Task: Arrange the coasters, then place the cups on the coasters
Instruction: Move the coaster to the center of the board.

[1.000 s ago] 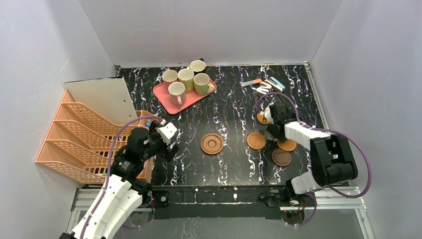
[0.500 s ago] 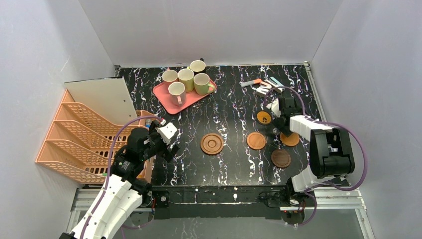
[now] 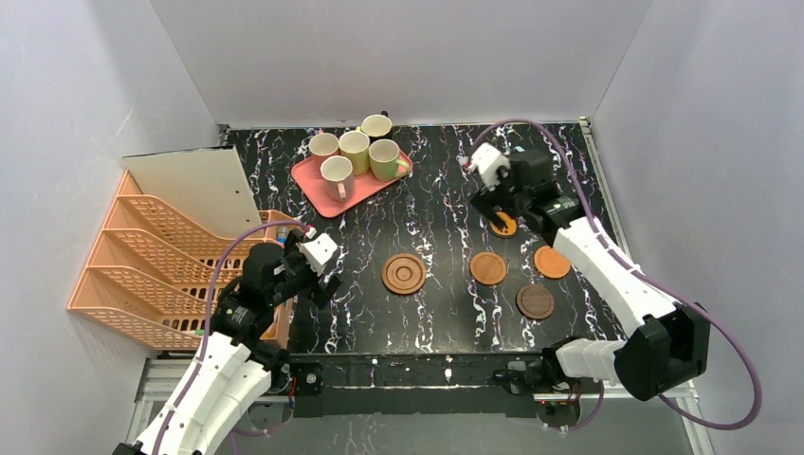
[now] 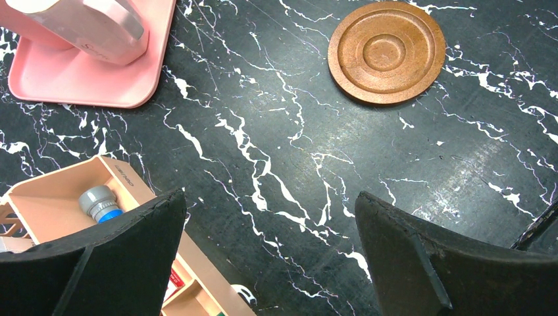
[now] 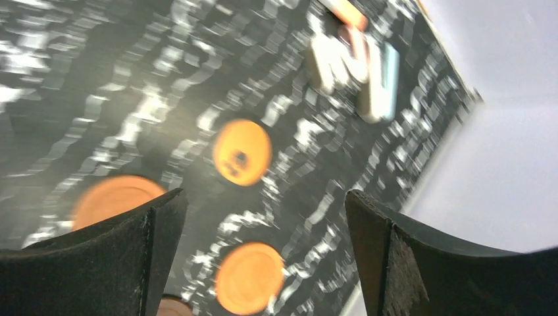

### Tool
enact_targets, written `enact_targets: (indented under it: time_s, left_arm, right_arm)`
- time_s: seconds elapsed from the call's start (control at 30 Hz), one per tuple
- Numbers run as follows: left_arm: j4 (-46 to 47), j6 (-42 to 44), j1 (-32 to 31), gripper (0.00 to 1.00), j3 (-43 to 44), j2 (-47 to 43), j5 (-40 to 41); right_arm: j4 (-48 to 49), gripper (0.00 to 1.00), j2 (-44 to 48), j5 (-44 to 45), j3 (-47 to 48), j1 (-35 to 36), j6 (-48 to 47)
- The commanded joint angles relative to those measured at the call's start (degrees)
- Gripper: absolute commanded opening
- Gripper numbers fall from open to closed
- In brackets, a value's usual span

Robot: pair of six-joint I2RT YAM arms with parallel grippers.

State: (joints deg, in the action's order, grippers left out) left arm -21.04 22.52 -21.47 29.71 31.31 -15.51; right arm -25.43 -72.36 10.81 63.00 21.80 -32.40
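Standing upright on the pink tray (image 3: 310, 186), clustered cups (image 3: 354, 150).

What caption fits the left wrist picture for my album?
Open left gripper hovers over the marbled table, ringed brown coaster and pink tray ahead.

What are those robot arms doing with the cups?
Five flat round brown and orange coasters lie spread on the black marbled table. The right end effector hangs open by the farthest coaster, holding nothing. The left end effector is open beside the orange plastic rack. Five ceramic mugs sit at the pink rectangular tray, none on a coaster yet.
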Motion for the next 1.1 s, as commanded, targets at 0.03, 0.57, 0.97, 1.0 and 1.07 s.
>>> enact_targets:
  time_s: [0.03, 0.57, 0.97, 1.0, 1.07]
  left_arm:
    - [-0.66, 0.42, 0.38, 0.98, -0.1, 0.07, -0.69]
    - [-0.65, 0.68, 0.38, 0.98, -0.18, 0.51, -1.18]
    - [-0.72, 0.81, 0.38, 0.98, -0.27, 0.29, -1.6]
    - [-0.69, 0.83, 0.38, 0.98, -0.27, 0.33, -1.63]
    - [-0.74, 0.84, 0.38, 0.98, -0.18, 0.43, -1.46]
  right_arm:
    - [3.08, 0.99, 0.34, -10.4, -5.86, 8.55, 3.59]
    - [12.8, 0.99, -11.96, 12.32, -14.62, 11.8, 0.88]
    - [14.09, 0.99, -18.44, 17.34, -16.16, 10.7, 0.11]
    - [14.14, 0.99, -19.18, 18.22, -16.23, 10.32, 0.1]
    - [14.16, 0.99, -20.29, 19.77, -16.24, 9.26, 0.34]
